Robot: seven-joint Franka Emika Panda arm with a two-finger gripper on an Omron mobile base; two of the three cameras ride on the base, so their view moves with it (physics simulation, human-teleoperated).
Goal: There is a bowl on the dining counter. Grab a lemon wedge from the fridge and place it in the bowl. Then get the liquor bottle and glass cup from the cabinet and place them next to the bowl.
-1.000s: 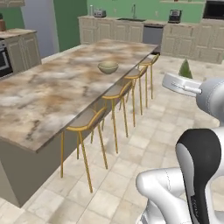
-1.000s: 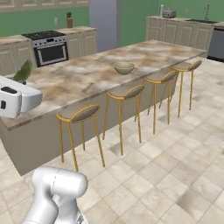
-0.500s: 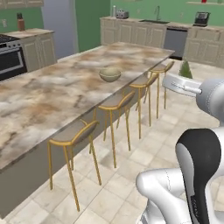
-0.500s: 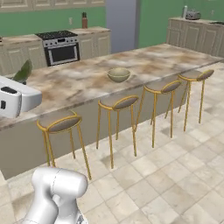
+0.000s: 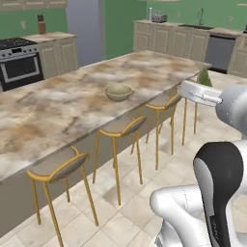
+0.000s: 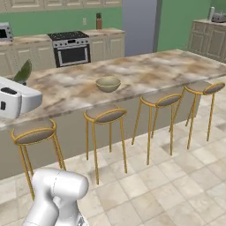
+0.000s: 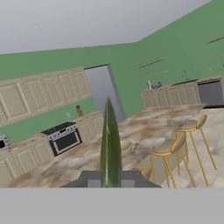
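In the left base view, a steel oven range (image 5: pixel 19 67) stood at the far left against the green wall, with the tall grey fridge (image 5: pixel 86 29) just beyond it. The dining table (image 5: pixel 72 106), a long marbled slab, ran across the middle, and the bowl (image 5: pixel 118 92) sat on it near the stool-side edge, above the yellow-framed stools (image 5: pixel 120 130). At the right the jaws (image 5: pixel 204 78) were held high beside the table, well apart from the bowl, pressed together on the lemon wedge (image 5: pixel 205 77), which stuck up as a green-yellow sliver. In the hand view the wedge rose upright between the dark fingertips (image 7: pixel 93 180), with the bowl partly hidden behind it.
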